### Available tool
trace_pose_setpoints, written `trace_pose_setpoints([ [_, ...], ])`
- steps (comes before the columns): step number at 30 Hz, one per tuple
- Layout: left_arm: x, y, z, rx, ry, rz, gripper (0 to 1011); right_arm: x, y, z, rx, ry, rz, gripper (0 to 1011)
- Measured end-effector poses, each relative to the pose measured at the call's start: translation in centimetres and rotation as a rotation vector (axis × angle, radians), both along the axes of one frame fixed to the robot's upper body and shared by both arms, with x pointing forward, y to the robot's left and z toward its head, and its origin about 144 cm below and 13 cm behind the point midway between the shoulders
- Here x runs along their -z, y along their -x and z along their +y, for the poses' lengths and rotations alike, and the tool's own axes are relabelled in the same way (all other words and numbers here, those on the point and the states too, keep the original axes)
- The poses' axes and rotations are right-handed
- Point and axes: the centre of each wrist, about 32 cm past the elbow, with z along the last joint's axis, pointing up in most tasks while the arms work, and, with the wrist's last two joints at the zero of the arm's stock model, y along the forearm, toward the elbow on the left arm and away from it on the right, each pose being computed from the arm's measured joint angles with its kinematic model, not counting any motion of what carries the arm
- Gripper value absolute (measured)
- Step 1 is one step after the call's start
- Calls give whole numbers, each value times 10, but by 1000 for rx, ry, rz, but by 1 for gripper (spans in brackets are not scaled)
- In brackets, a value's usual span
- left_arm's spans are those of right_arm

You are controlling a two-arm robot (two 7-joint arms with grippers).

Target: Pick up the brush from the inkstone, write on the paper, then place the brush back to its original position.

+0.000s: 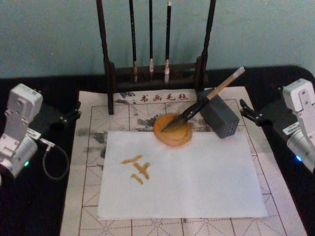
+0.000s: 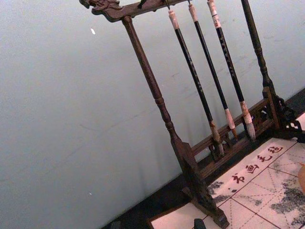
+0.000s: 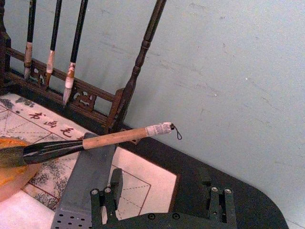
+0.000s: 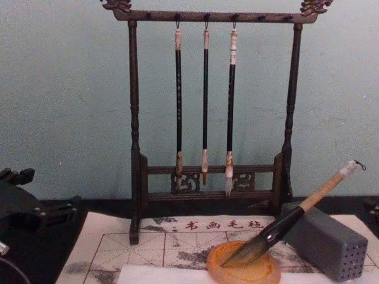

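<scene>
Brush is seen tipped into the inkstone, its shaft propped on the grey block and slanted up toward the right gripper, the nearer one, held wide open and empty; the left gripper is parked open, well apart

- in the head view, the top bar of the rack and the upper ends of the three thin brushes are cut off by the edge.
- in the right wrist view, the bristle tip of the brush and much of the inkstone run off the edge.
- in the chest view, the paper is cut by the bottom edge.
</scene>
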Motion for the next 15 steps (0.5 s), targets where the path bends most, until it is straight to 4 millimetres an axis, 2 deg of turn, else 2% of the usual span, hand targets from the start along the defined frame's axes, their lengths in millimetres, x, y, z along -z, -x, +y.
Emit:
trace_pose_setpoints([
  [15, 0, 0, 0, 0, 0, 0, 1001, 0, 0, 0, 0, 0, 0, 1003],
])
